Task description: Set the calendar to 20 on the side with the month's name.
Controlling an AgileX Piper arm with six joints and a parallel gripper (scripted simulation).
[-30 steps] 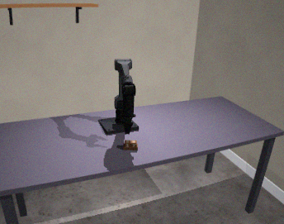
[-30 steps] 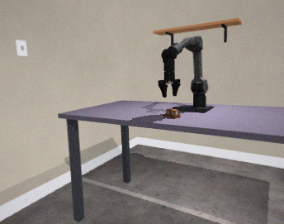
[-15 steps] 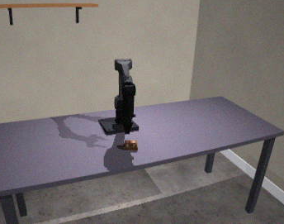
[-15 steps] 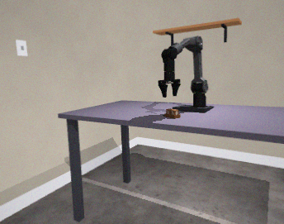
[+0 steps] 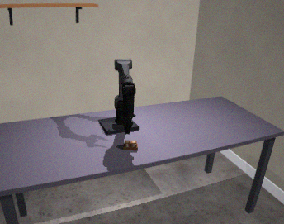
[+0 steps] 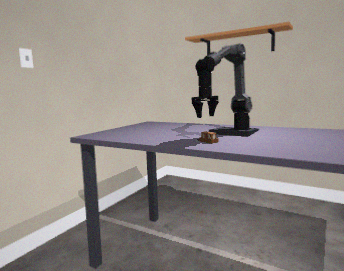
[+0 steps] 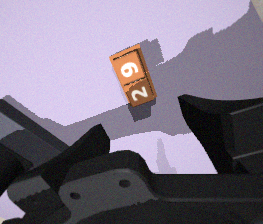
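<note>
The wooden calendar tray lies flat on the purple table with two cubes side by side in it. Seen from above, the orange cube (image 7: 128,69) shows a 9 or 6 on its top face and the brown cube (image 7: 138,93) shows a 2. The tray also shows small in the top view (image 5: 130,145) and in the exterior view (image 6: 209,137). My gripper (image 6: 204,114) is open and empty, hanging well above the tray with fingers pointing down; it also shows in the top view (image 5: 127,130). The month-name side is not readable.
The arm's black base (image 5: 118,126) stands on the table just behind the tray. An orange wall shelf (image 6: 239,32) hangs above and behind the arm. The table's front edge is a short way from the tray.
</note>
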